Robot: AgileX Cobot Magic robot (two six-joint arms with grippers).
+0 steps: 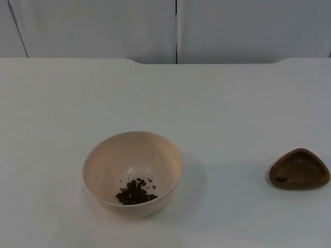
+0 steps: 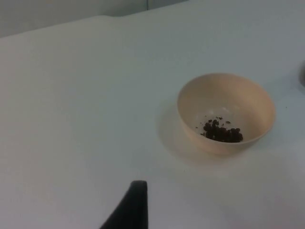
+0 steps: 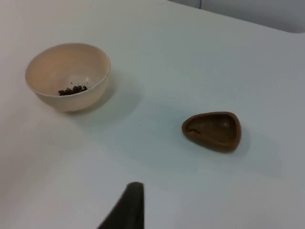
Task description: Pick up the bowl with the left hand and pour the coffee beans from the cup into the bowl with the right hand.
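Beans [image 1: 135, 192] are already sitting in a small dark heap at the bottom of the cream bowl [image 1: 103, 165], which stands on the white table [image 1: 232, 103] in the lower left-centre of the top view. The brown cup [image 1: 300, 168], a shallow teardrop-shaped dish, lies well apart from it at the lower right and looks empty apart from maybe a bean or two. So the pour seems done, and what's probably left is just parking the arms.

One black fingertip of the left claw [image 2: 131, 206] is seen hanging above bare table, well off from the bowl. The same goes for the right claw [image 3: 126, 206], set back from the cup. Whether either claw is released or clenched can't be told, but nothing is being grasped by either.

If the arms are pulled away, it's best done up and back, so the bowl isn't clipped. Plenty of open table is left all around. The cup is fairly near the picture's right edge, and the grey partition wall [image 1: 103, 26] closes off the far side.
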